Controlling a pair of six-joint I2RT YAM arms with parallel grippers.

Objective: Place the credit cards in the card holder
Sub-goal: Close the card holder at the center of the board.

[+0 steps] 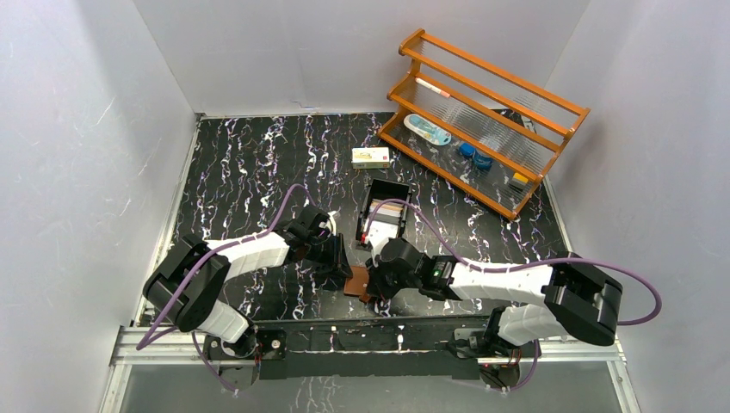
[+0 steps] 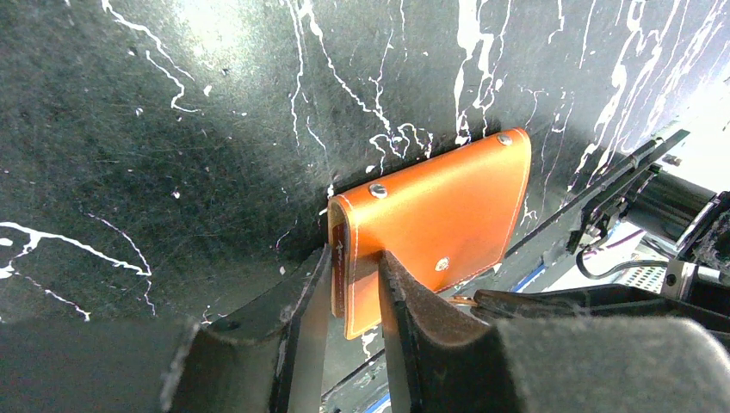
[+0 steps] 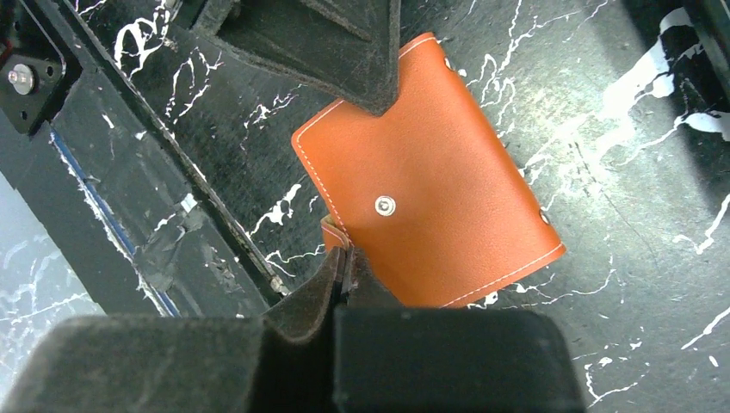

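Top external view shows the black, white-veined desk [image 1: 241, 163] walled in by pale panels on its left, far and right sides, with a wide bare stretch across its left half and far-left corner. An orange wooden rack [image 1: 482, 112] fills the far-right corner, set at a slant, so room there is tight. The left arm [image 1: 250, 254] and right arm [image 1: 499, 280] both reach inward from their bases and meet near the middle of the near edge, leaving little space between them. A black tray [image 1: 372, 206] lies just beyond them, about mid-desk, with pale flat pieces inside that are too small to name. A white-and-yellow carton [image 1: 370, 156] sits farther back, near the rack's foot. The brown card holder [image 1: 357, 282] lies folded shut close to the near edge, beside the metal rail. The left gripper [image 2: 355, 258] is clamped on the holder's stitched edge, one finger against the back cover and the other pressed on the face. The right gripper [image 3: 344, 258] has its fingers pinched together, and the holder's small snap tab [image 3: 331, 231] runs in between their tips at the corner nearest the rail. A metal snap stud [image 3: 385, 205] shows on the holder's upper face.
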